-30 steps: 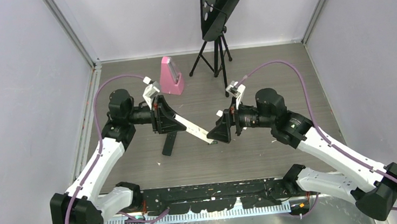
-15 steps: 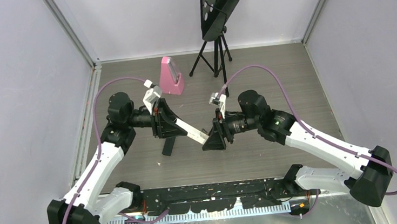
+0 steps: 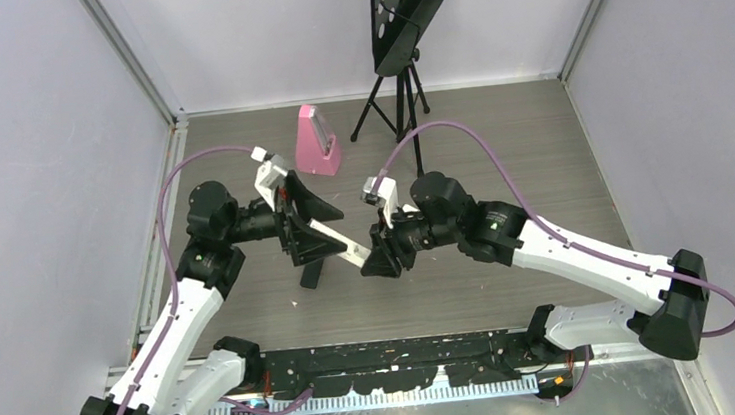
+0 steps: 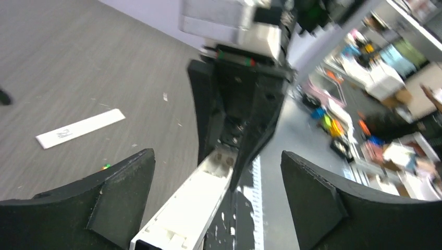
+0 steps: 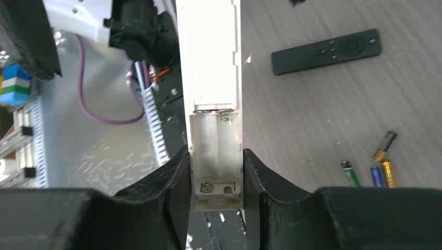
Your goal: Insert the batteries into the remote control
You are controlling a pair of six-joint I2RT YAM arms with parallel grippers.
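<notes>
The black remote control [image 3: 313, 265] [image 5: 326, 51] lies flat on the table, buttons up, with no gripper on it. Several batteries [image 5: 376, 176] lie loose on the table below it in the right wrist view. A white bar-shaped remote [image 3: 334, 240] [image 5: 211, 78] hangs in the air between the arms, its empty battery bay and springs showing. My right gripper [image 3: 380, 260] [image 5: 215, 159] is shut on the bay end. My left gripper [image 3: 300, 228] [image 4: 216, 161] stands open around the other end [image 4: 193, 208], its fingers apart from the bar.
A white strip [image 4: 80, 128] like a back cover lies on the table at the left in the left wrist view. A pink metronome [image 3: 316, 142] and a black music stand [image 3: 399, 94] stand at the back. Walls close in on three sides.
My right arm has moved left and its gripper has shut on the white remote's end. My left gripper has opened wide and let go of that remote.
</notes>
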